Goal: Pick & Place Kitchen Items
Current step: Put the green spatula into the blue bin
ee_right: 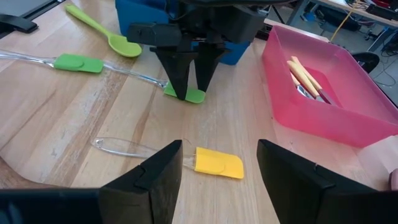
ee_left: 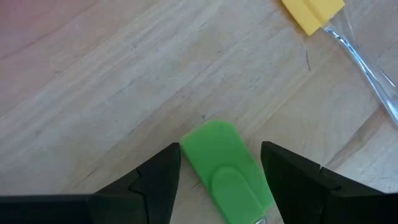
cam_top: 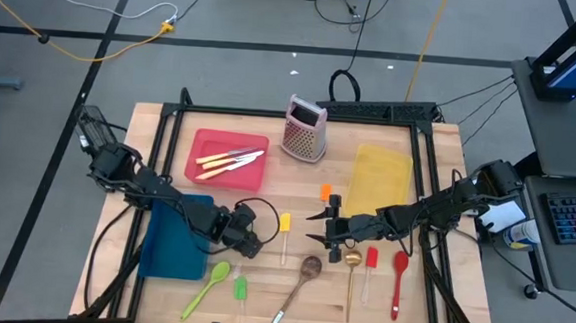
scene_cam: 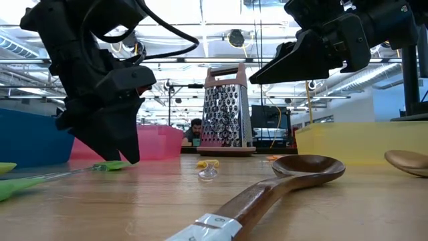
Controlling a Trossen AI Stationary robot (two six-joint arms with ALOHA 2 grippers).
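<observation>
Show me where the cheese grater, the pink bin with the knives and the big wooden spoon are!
cheese grater (cam_top: 304,130): high view, on its metal grating face.
pink bin (cam_top: 209,138): high view, on a bare part of its floor.
wooden spoon (cam_top: 311,266): high view, on its round bowl.

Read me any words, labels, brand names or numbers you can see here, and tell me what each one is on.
No text can be read in any view.
Wooden spoon: a white label on its handle, print too blurred to read.
Grater, pink bin, yellow bin, blue bin: no markings show.
</observation>
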